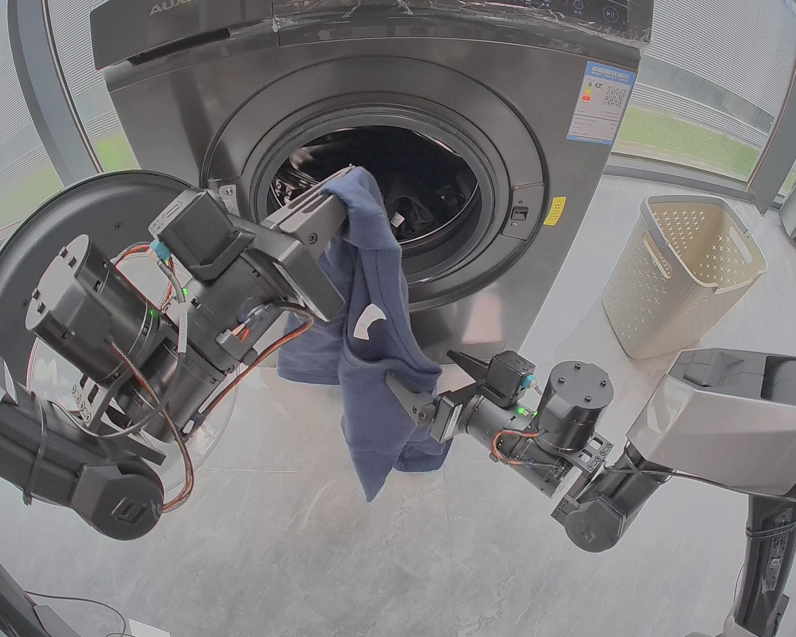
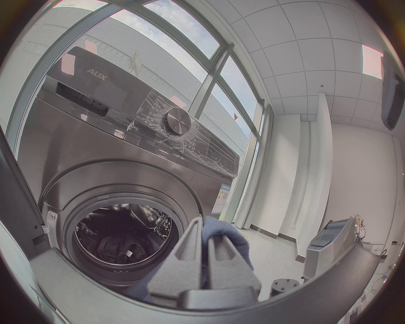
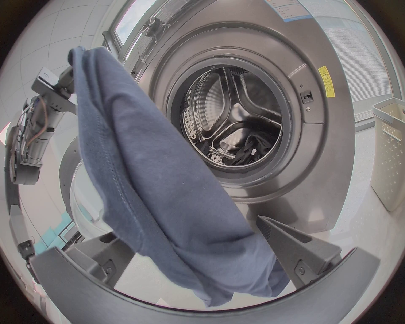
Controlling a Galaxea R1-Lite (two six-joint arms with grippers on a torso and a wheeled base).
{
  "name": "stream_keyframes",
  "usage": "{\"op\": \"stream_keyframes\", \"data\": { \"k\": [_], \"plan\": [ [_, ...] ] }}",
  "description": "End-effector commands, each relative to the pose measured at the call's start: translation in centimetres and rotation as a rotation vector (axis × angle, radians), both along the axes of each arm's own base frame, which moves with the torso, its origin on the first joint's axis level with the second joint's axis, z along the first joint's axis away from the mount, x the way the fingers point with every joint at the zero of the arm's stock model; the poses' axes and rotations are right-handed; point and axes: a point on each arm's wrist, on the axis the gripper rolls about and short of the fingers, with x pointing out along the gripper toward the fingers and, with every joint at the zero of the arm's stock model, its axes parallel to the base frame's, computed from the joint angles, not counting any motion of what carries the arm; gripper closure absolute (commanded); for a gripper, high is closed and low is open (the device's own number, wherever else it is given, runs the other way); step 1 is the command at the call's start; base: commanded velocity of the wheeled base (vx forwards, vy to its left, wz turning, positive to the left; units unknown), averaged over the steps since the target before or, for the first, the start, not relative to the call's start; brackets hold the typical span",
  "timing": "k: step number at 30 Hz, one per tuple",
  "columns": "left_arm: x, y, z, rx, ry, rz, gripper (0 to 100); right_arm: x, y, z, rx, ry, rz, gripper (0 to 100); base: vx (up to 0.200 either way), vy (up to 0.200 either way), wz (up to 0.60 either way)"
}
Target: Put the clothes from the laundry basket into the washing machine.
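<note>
Left gripper (image 1: 336, 192) clamped on navy T-shirt (image 1: 373, 332) at washing machine (image 1: 497, 99) drum mouth. Shirt hangs down machine front. Right gripper (image 1: 435, 380) lower, below mouth, jaws spread either side of shirt. Laundry basket (image 1: 663, 282) right of machine. Dark garment (image 1: 414, 203) inside machine.

— Any print on the washing machine (image 1: 166, 124)?
— Short pale capital lettering (image 1: 176, 8) at the top left corner of its front. Near the top right corner is a blue-and-white label (image 1: 600, 103) with coloured bars and a square code. Its lines are too small to read.
— Anything else?
— A yellow sticker (image 1: 555, 211) just beside the door latch, print illegible. Pale icons (image 1: 609, 12) on the control panel at the top right. A white neck patch (image 1: 368, 320) inside the navy shirt (image 1: 373, 390), nothing legible on it.
</note>
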Motion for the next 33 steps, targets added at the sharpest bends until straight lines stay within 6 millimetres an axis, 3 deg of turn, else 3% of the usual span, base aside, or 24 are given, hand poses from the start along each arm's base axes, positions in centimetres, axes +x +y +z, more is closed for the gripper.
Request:
{"op": "stream_keyframes", "data": {
  "k": [1, 17, 25, 26, 32, 33],
  "plan": [
    [-0.9, -0.3, 0.2, -0.004, -0.005, -0.026, 100, 2.7, 0.4, -1.3, 0.007, -0.025, -0.027, 0, 0.0, 0.0, 0.0],
    [-1.6, -1.1, -0.1, 0.008, 0.003, -0.072, 100, 5.7, 3.7, -4.1, 0.003, -0.104, 0.079, 0, 0.0, 0.0, 0.0],
    [-1.5, -0.9, -0.2, 0.007, 0.006, -0.062, 100, 7.6, 3.9, -3.6, 0.04, -0.16, 0.046, 0, 0.0, 0.0, 0.0],
    [-1.4, -0.9, -0.2, 0.009, 0.008, -0.061, 100, 7.7, 3.8, -3.6, 0.041, -0.163, 0.042, 100, 0.0, 0.0, 0.0],
    [-0.3, 0.3, -0.9, 0.021, 0.029, 0.002, 100, 7.6, 2.8, -2.5, 0.048, -0.171, 0.023, 100, 0.0, 0.0, 0.0],
    [-0.1, 0.6, -0.9, 0.022, 0.031, 0.013, 100, 7.5, 2.0, -1.5, 0.05, -0.173, 0.006, 100, 0.0, 0.0, 0.0]
  ]
}}
